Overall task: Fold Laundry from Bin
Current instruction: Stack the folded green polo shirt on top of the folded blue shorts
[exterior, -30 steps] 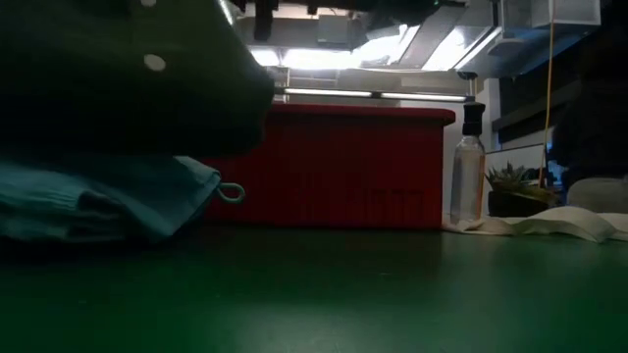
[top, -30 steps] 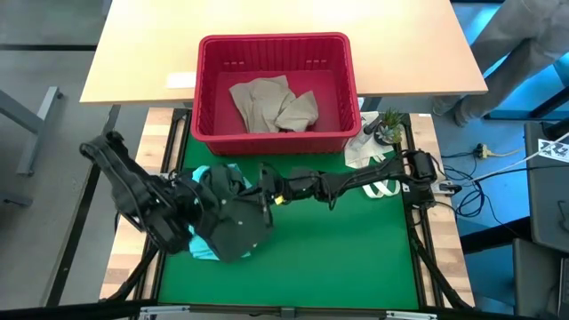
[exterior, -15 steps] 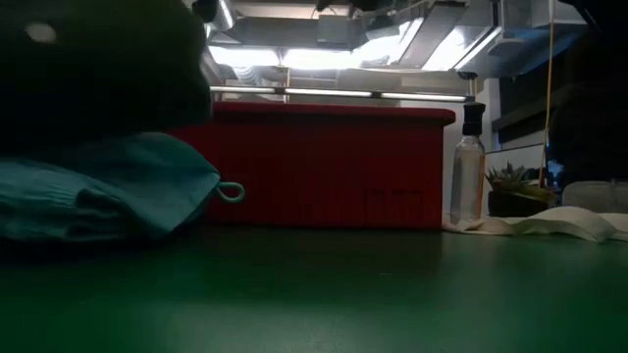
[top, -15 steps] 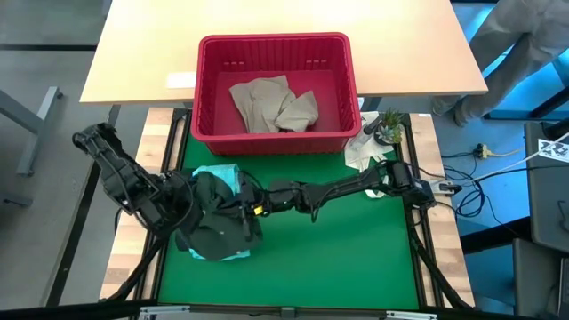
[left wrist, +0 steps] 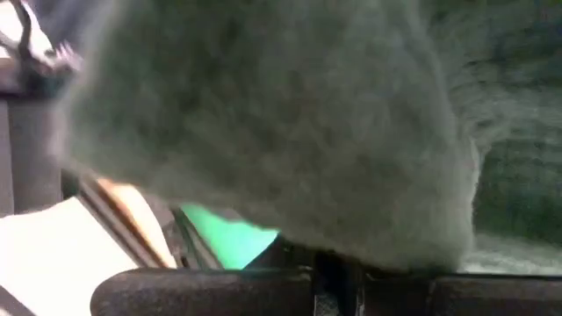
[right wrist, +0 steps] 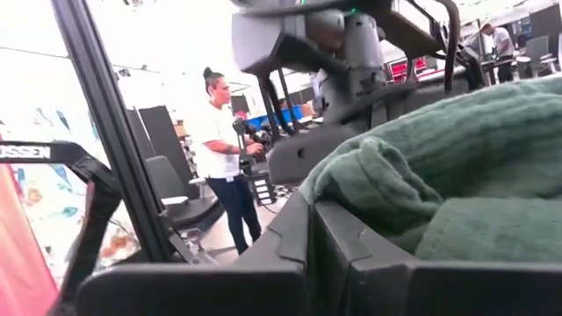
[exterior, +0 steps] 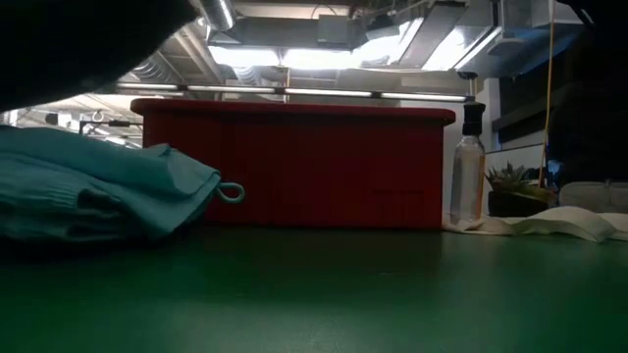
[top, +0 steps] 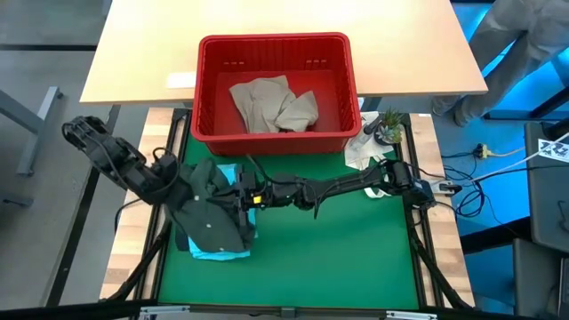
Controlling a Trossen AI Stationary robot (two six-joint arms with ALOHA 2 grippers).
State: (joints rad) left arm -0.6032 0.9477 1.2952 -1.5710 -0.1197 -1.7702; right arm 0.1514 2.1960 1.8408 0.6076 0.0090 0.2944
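1. Legible writing is scarce: only the letters "USSEN" on a dark frame bar (right wrist: 26,151) in the right wrist view can be read.
2. The olive garment (top: 212,213) is a thick, fuzzy dark green cloth, bunched and draped, held up in the air over the left part of the green mat (top: 338,258); close up it fills the left wrist view (left wrist: 263,123) and shows as ribbed folds in the right wrist view (right wrist: 457,175).
3. Beneath it lies the teal garment (top: 216,254), its edges showing at the olive cloth's near and far sides; in the low view it rests folded on the mat (exterior: 98,196), a small loop at its corner.
4. The left hand (top: 182,191) is clenched on the olive garment at its left edge.
5. The right hand (top: 238,194) is clenched on the olive garment at its right edge, its arm stretched across the mat from the right.
6. The bin (top: 276,44), red with slotted walls, stands at the mat's far edge, just beyond the garments, and holds a crumpled beige garment (top: 271,104).
7. Right of the bin stand a clear bottle (exterior: 468,176), a small plant (top: 388,124) and a white cloth (exterior: 549,224).
8. Behind the bin is a light wooden desk (top: 142,44).
9. A person (right wrist: 224,140) stands in the room beyond.
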